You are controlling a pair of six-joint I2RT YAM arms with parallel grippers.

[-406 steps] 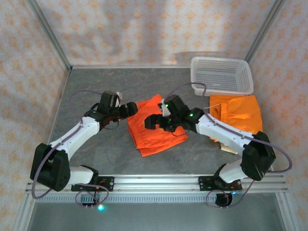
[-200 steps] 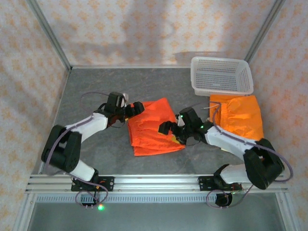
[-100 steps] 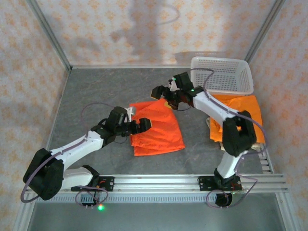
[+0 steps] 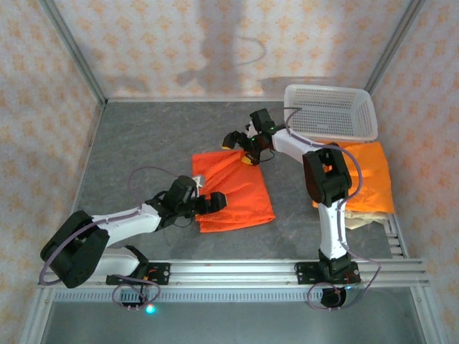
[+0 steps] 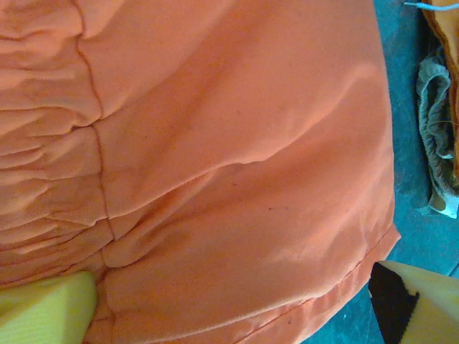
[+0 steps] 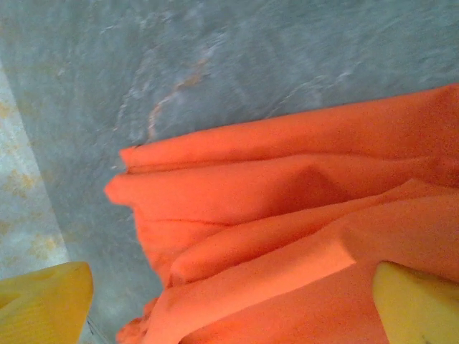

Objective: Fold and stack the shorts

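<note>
At far corner of orange shorts (image 4: pixel 237 188) now, right claw (image 4: pixel 240 149) apart; left claw (image 4: pixel 217 202) apart, nearer.

Overhead view looks down; both wrist views closely share its orange shorts (image 4: pixel 237 190).

I am facing a grey marbled tabletop (image 4: pixel 143 136) sitting between walls (image 4: pixel 215 43) papered in pale orange floral print, metal posts (image 4: pixel 73 50) framing the corners and an aluminium rail (image 4: pixel 237 269) running along the near edge
</note>
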